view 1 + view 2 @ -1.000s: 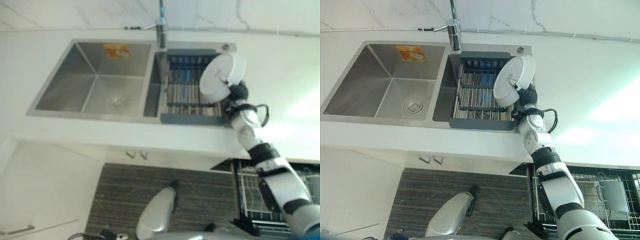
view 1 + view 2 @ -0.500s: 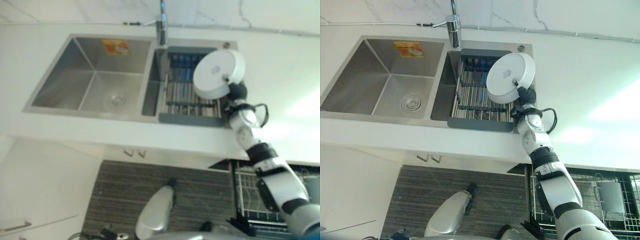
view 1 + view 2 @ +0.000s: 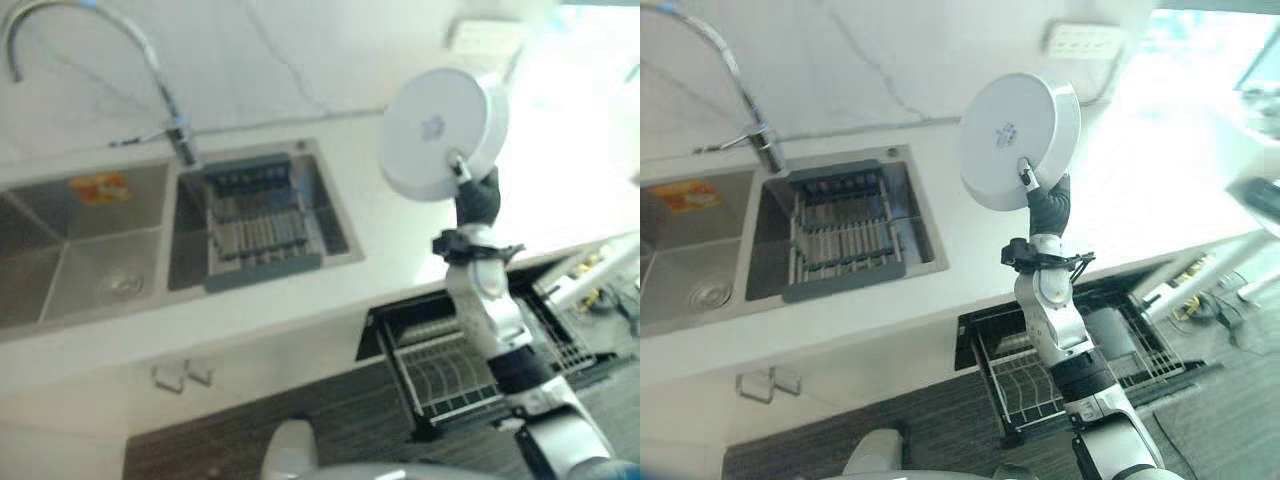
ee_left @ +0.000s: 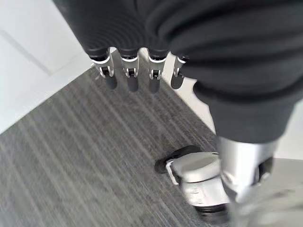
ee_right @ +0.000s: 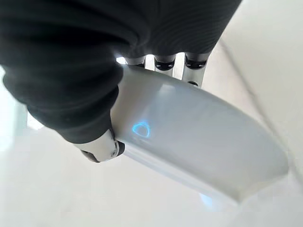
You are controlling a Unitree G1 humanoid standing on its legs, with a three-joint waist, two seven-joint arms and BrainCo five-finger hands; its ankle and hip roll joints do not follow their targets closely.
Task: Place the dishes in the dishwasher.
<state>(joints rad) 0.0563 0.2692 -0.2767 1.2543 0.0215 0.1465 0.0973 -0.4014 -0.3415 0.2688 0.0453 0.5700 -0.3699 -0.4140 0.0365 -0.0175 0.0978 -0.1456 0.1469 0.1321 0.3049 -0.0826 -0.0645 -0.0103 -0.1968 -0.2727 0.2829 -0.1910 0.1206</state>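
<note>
The dish [image 3: 1018, 140], a white round plate, is held high above the table [image 3: 940, 290], pinched at its lower rim by the right robot hand [image 3: 1045, 200], thumb on one face and fingers curled behind the other. The grip takes only the edge, so the plate could pivot or slip as the arm swings down to the open dishwasher [image 3: 1060, 350], and it could strike the table edge or the wire rack [image 3: 1025, 385]. The left robot hand [image 4: 137, 75] hangs idle with straight fingers over the grey striped floor [image 4: 71, 161]. Beyond lie a steel sink [image 3: 80, 260], a drainer basket [image 3: 262, 232], a curved tap [image 3: 150, 70] and a pale marble wall [image 3: 890, 60].
</note>
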